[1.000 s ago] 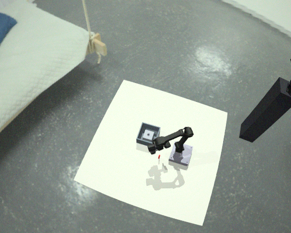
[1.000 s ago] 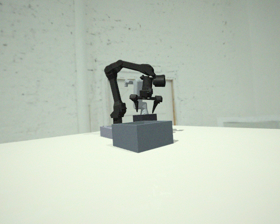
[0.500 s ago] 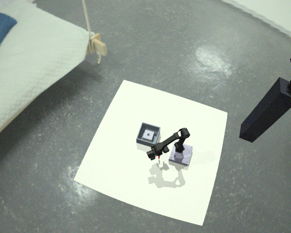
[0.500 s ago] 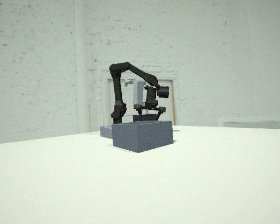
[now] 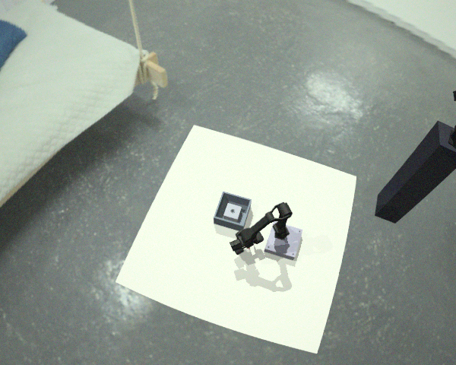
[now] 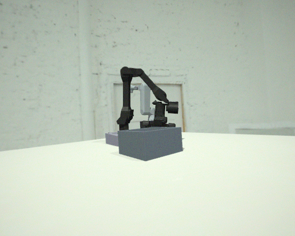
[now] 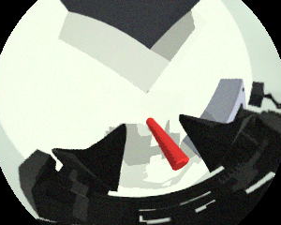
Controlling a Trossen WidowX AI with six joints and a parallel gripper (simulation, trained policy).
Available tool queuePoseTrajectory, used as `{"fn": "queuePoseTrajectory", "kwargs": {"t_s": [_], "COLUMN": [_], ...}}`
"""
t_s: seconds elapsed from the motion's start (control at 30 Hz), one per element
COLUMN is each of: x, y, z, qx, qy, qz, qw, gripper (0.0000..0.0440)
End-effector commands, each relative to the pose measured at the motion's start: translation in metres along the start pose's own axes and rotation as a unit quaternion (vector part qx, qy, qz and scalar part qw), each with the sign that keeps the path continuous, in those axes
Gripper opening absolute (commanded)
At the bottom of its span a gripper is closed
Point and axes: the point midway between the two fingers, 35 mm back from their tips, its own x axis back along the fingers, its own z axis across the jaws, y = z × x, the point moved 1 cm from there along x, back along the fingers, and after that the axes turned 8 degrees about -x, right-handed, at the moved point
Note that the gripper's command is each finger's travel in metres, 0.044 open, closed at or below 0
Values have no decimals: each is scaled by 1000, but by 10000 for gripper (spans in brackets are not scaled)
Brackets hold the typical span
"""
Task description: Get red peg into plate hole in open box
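The red peg appears to stand upright on the white table, its larger-looking end toward the wrist camera. My gripper is open, with one finger on each side of the peg. A gap shows between the peg and each finger; the right one is nearer. The open dark grey box stands beside the hand. The pale plate with its small dark hole lies at the bottom. In the top view the hand mostly hides the peg; in the exterior view the box hides the fingertips and peg.
The arm's pale purple base is close to the hand, on the side away from the box. The white table top lies under everything. A bed and a dark pillar stand beyond it in the top view.
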Motion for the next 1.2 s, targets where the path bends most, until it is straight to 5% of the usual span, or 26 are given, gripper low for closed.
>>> {"fn": "queuePoseTrajectory", "kwargs": {"t_s": [0.0,0.37,1.17], "x": [-13,-20,81], "y": [-2,-2,57], "z": [-3,-10,10], "qx": [5,4,-20], "qy": [-12,-53,2], "qz": [4,7,-74], "qw": [1000,999,997], "gripper": [265,0,0]}}
